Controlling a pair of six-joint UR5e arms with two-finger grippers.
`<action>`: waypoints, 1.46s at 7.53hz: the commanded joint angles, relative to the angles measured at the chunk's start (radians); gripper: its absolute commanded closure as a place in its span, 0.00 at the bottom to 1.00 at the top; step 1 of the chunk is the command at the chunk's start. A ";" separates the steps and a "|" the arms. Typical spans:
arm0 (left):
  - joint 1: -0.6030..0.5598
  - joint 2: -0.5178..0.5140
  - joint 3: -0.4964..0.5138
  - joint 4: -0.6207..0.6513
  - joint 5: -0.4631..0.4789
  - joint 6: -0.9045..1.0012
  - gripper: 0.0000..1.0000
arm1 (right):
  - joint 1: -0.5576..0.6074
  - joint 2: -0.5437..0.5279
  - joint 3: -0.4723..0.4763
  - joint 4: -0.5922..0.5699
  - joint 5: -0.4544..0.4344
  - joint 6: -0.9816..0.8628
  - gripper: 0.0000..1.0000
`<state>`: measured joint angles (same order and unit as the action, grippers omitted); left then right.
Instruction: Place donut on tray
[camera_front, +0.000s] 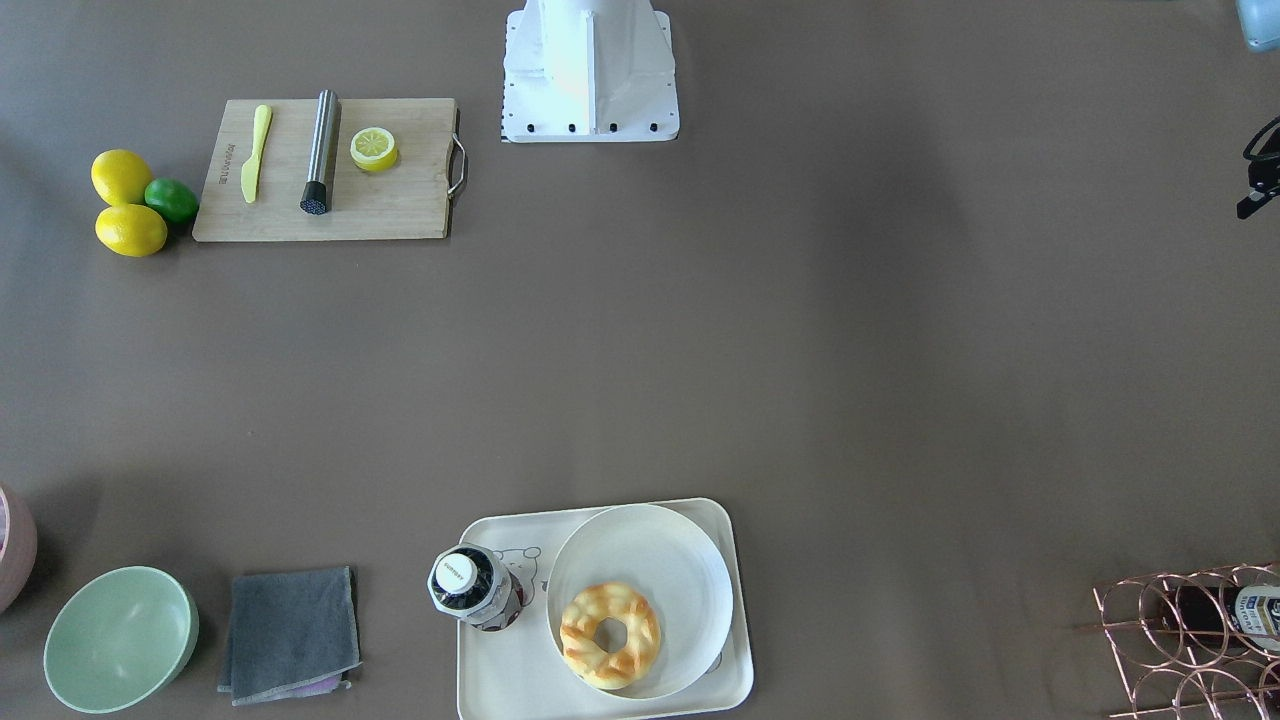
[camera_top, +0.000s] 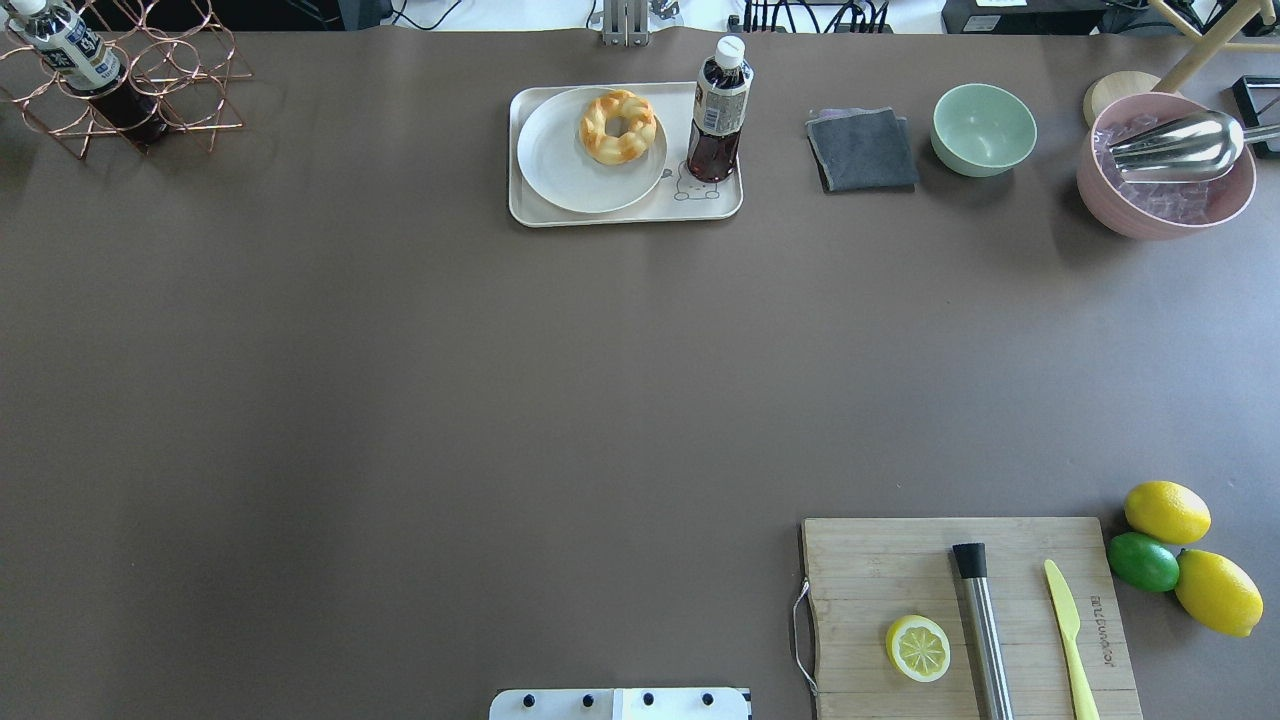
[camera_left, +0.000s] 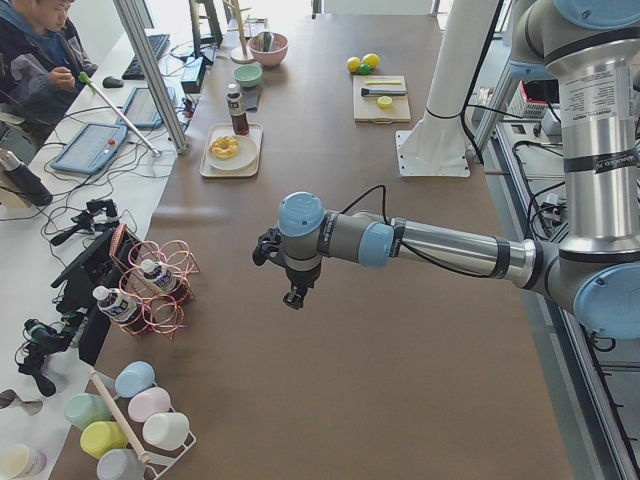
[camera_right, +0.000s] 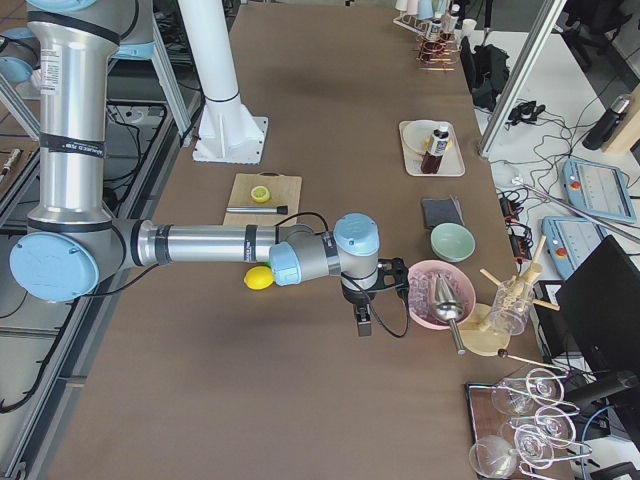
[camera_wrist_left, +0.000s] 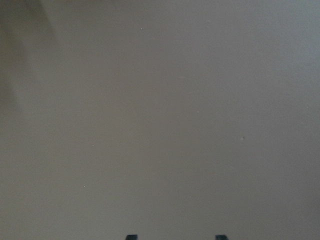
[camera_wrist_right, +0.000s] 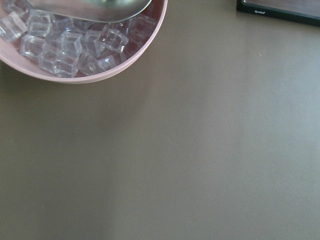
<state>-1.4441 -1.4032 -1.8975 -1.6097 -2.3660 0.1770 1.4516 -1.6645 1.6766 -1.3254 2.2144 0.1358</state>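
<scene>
The donut (camera_front: 610, 635), a golden twisted ring, lies on a round white plate (camera_front: 640, 550) that sits on the cream tray (camera_front: 480, 690) at the table's far side. They also show in the overhead view: donut (camera_top: 618, 126), tray (camera_top: 620, 217). A dark drink bottle (camera_top: 718, 120) stands on the tray beside the plate. My left gripper (camera_left: 292, 292) hangs over bare table far from the tray. Its two fingertips (camera_wrist_left: 131, 236) show apart in the left wrist view, with nothing between them. My right gripper (camera_right: 362, 318) hovers next to the pink bowl; I cannot tell whether it is open or shut.
A pink bowl of ice cubes (camera_wrist_right: 75, 50) with a metal scoop is by my right gripper. A green bowl (camera_top: 984, 128) and a grey cloth (camera_top: 862, 150) lie right of the tray. A cutting board (camera_top: 880, 580) holds a lemon half (camera_top: 918, 648). A copper wine rack (camera_top: 120, 90) stands far left.
</scene>
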 joint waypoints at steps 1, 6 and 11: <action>-0.022 -0.002 0.005 0.017 0.019 0.042 0.30 | -0.008 0.012 -0.003 -0.002 -0.036 0.002 0.00; -0.076 0.009 0.022 0.068 0.008 0.012 0.03 | -0.008 0.077 0.005 -0.066 -0.027 0.013 0.00; -0.145 0.012 0.002 0.016 0.013 0.018 0.03 | -0.007 0.066 0.037 -0.066 0.008 0.021 0.00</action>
<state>-1.5792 -1.3920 -1.8874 -1.5761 -2.3534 0.1910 1.4445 -1.5978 1.7017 -1.3905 2.2196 0.1517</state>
